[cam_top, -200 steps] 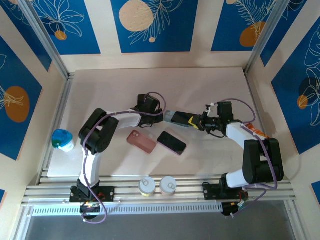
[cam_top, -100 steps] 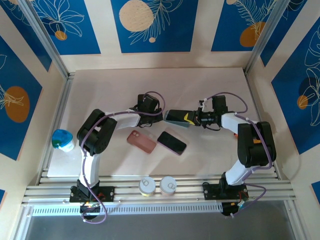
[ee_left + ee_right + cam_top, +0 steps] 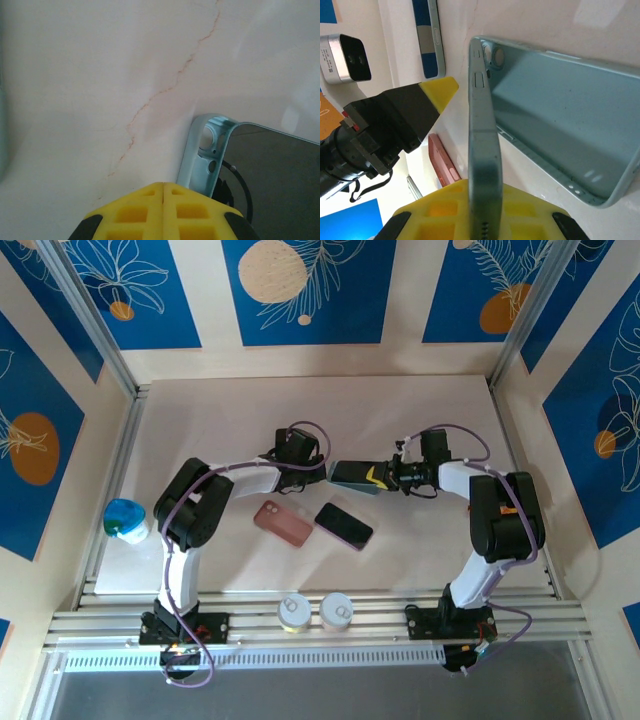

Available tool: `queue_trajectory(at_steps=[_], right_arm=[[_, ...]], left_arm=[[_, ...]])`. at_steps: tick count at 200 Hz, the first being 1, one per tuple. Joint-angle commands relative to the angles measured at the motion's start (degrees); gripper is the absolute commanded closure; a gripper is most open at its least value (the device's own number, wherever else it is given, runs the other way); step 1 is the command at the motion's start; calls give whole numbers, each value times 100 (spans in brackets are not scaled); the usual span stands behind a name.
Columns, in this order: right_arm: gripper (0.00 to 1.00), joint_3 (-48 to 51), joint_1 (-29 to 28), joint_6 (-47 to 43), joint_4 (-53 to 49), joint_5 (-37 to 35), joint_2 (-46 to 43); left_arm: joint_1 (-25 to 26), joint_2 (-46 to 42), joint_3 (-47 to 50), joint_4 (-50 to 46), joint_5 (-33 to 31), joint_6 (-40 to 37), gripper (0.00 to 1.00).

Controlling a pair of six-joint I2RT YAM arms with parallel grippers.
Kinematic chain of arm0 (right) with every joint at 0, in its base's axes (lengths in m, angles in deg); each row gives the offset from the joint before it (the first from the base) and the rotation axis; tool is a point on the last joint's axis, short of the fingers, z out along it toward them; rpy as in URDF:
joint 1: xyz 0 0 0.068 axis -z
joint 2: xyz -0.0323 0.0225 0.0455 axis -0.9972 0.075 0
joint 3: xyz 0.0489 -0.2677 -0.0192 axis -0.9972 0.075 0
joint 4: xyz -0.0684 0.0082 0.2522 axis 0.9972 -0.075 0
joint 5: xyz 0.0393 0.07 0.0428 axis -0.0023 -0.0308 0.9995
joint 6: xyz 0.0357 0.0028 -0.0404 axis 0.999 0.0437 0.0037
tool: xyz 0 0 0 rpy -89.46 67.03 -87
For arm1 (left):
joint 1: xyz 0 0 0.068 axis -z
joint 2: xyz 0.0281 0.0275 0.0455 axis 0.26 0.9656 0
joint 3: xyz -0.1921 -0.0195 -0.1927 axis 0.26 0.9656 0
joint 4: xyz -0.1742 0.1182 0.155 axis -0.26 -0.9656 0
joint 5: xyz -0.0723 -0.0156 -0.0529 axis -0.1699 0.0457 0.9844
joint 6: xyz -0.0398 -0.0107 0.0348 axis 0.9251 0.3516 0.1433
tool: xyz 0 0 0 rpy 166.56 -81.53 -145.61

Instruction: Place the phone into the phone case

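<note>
My right gripper (image 3: 485, 185) is shut on the phone (image 3: 482, 125), a grey-blue slab held edge-up by its lower end. The phone stands tilted over the light blue phone case (image 3: 560, 145), which lies open-side up on the table. In the top view the phone and case (image 3: 352, 476) sit between the two grippers. My left gripper (image 3: 163, 184) is shut on nothing, its yellow tips just beside the case's camera-cutout corner (image 3: 207, 150). The phone's dark screen (image 3: 272, 175) shows behind that corner.
A pink phone case (image 3: 283, 522) and a dark phone (image 3: 344, 526) lie just in front of the grippers. Two cans (image 3: 316, 611) stand at the near edge. A blue-green object (image 3: 125, 518) sits at the left edge, an orange item (image 3: 512, 503) at the right.
My right arm has swung back and its gripper has carried the phone a little left and farther away, closer to my left gripper. The left arm has stayed put.
</note>
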State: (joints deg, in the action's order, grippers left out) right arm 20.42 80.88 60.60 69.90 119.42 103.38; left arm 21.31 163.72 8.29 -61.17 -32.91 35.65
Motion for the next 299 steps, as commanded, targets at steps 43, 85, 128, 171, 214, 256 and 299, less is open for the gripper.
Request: queue_trajectory(at_steps=[43, 85, 128, 171, 214, 256, 299], right_arm=[[100, -259, -49, -44, -96, 103, 278], [100, -330, -116, -79, -224, 34, 411], [100, -391, -176, -55, -227, 8, 486], [100, -516, -275, -33, -245, -10, 641], [100, -581, -416, 41, -182, -87, 777], [100, -566, -456, 67, -209, -72, 816], [100, -514, -456, 112, -359, -176, 789]], left_arm=[[-80, 144, -289, -57, 173, -100, 100], [-70, 312, -271, 76, 246, -66, 100], [-70, 471, -262, 110, 255, -92, 100], [-66, 498, -253, 195, 334, -70, 100], [-63, 524, -284, 261, 395, 13, 100], [-61, 491, -260, 322, 456, 83, 100], [-52, 389, -118, 392, 449, 127, 100]])
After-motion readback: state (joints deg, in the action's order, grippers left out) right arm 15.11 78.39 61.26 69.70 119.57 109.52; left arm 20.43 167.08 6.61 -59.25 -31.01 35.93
